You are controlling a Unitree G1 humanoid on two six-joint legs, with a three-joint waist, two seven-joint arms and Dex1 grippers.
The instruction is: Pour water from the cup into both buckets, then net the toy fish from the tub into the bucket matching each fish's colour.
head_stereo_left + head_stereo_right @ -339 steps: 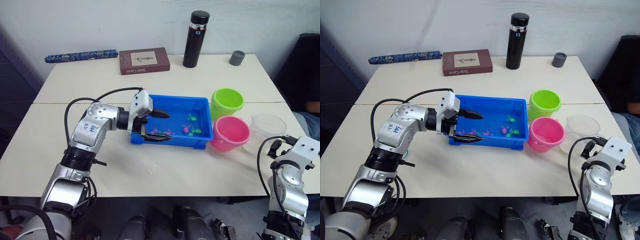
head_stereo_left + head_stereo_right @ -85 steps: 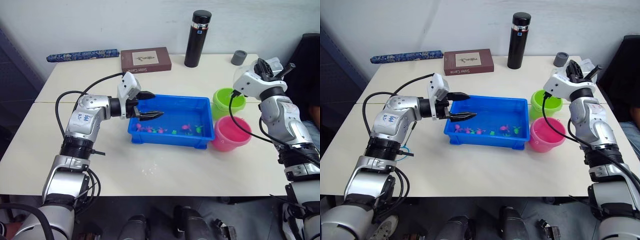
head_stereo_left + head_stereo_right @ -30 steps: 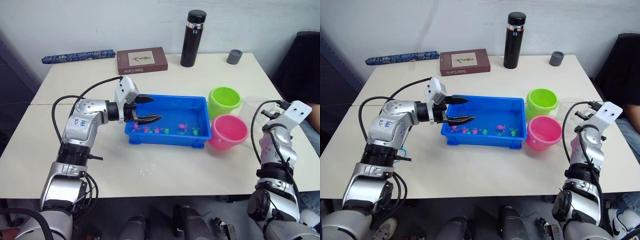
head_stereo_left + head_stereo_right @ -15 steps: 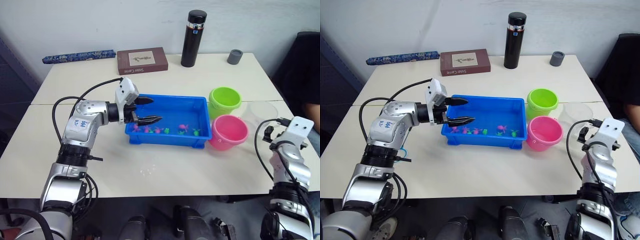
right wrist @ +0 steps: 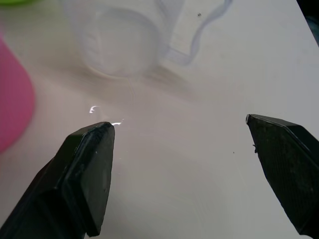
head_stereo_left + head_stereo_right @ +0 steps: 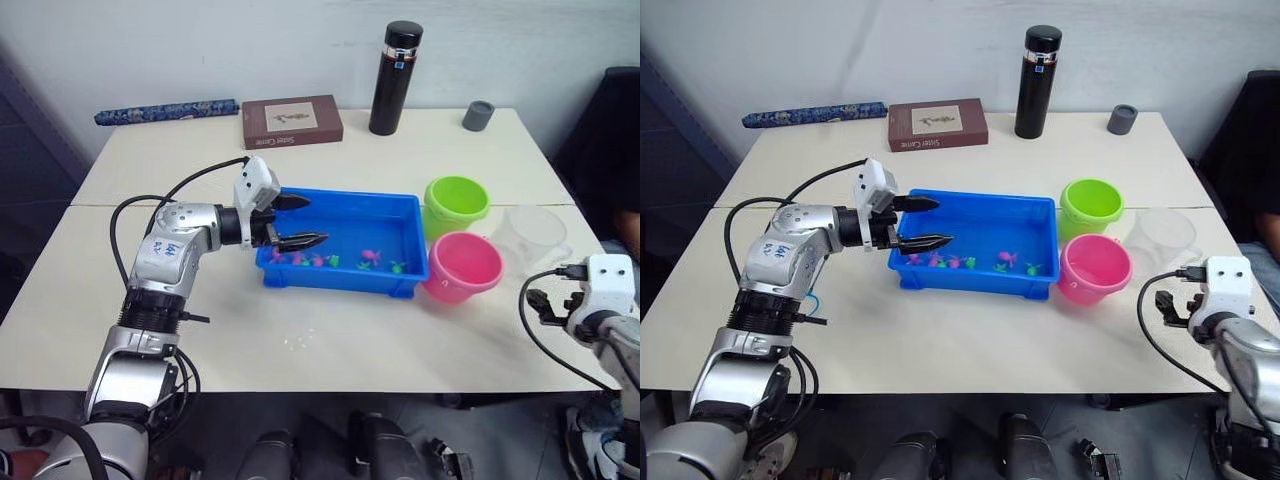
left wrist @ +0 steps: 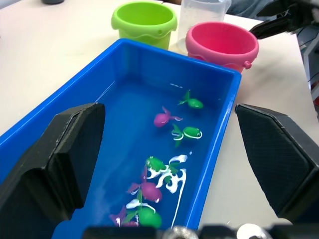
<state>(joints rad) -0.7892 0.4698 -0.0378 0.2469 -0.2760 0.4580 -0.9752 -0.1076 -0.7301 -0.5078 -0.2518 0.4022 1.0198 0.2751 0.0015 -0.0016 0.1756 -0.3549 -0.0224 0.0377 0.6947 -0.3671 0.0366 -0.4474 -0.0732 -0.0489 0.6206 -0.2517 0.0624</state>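
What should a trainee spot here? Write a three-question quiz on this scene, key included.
1. True or false: the clear cup stands on the table, free of the open right hand.
2. What colour is the bucket nearer the black flask? A. lime green B. pink C. blue
3. Which hand hangs open over the blue tub?
Key: 1 true; 2 A; 3 the left hand.
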